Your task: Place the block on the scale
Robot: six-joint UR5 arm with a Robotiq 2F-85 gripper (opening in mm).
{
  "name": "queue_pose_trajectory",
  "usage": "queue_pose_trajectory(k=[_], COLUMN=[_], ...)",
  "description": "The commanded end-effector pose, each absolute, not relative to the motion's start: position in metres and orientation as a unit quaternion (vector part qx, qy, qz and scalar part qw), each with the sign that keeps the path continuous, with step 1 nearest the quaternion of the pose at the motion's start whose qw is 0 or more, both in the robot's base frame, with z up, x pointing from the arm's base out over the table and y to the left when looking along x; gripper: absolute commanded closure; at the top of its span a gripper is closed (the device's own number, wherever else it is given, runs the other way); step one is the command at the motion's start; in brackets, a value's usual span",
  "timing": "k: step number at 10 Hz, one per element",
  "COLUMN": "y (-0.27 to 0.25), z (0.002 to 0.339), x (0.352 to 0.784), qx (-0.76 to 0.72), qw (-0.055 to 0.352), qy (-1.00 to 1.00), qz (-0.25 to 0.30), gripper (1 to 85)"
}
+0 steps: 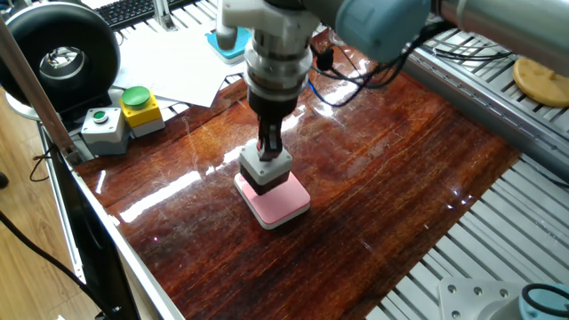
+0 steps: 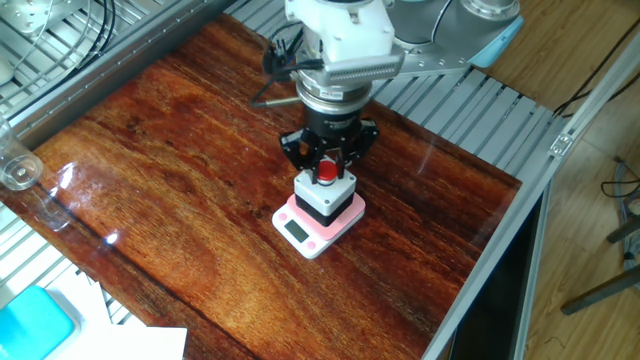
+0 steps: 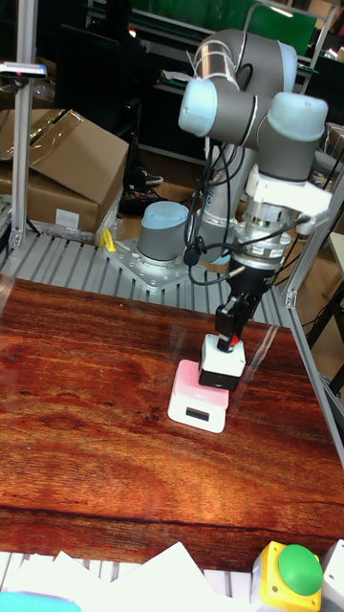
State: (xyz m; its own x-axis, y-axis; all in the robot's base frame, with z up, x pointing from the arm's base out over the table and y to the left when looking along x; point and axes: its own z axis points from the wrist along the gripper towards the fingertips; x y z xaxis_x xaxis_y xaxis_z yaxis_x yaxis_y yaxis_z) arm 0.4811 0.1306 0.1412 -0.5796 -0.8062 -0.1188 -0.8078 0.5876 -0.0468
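The block [image 1: 265, 169] is a small grey box with a black base and a red button on top. It is held upright just above the pink scale [image 1: 286, 204]. In the other fixed view the block [image 2: 323, 196] covers most of the scale [image 2: 297, 233], leaving its LCD edge showing. My gripper [image 2: 327, 172] points straight down and is shut on the block at its red button. The tall fixed view shows the same stack: gripper [image 3: 229, 337], block [image 3: 221, 364], scale [image 3: 190, 407].
A grey box with a green button [image 1: 101, 126] and a yellow box with a big green button [image 1: 140, 108] sit at the table's left edge. A blue scale [image 1: 222, 41] lies on white papers behind. A glass beaker [image 2: 17, 172] stands off the wood.
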Motion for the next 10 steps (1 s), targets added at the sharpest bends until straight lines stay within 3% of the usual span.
queue_pose_trajectory(k=[1, 6, 10], y=[0.134, 0.136, 0.119], z=[0.132, 0.131, 0.128], x=[0.477, 0.465, 0.454], qx=[-0.455, -0.482, -0.501], qw=[0.075, 0.057, 0.033], qy=[0.887, 0.874, 0.865], qz=[0.011, 0.021, -0.002], gripper=[84.7, 84.7, 84.7])
